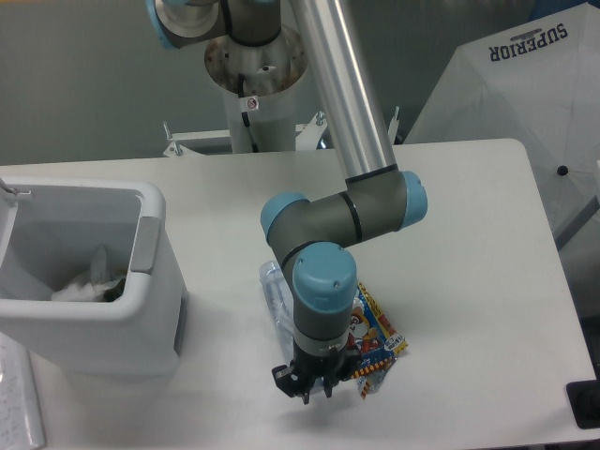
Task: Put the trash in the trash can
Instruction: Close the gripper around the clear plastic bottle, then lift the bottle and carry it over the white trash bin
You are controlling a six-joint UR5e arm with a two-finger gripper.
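- Jaws first: honestly can't tell how far apart they sit. From my feed the gripper (303,390) points straight down at the near end of the table, and the wrist body hides most of the fingers. The bottle looks gripped and just starting to lift.
- Bottle (274,296) is just left of the wrist, mostly hidden behind it. Clear, crushed, so I'd guess it's very light, springy and a bit slick. Best pinched across a flattened section, not the rounded part.
- Snack packet (378,339) lies flat just right of the wrist, touching or nearly touching the bottle's side, can't say which. Thin foil, floppy, no height to grab, so I reckon an edge or corner pinch is the only way.
- Trash can (142,253) stands at the left, well apart from both items, open top, some white stuff already inside.
- Room: bare table (469,234) right and far. Near edge is close to the gripper, so I'd go up, then left over the rim.
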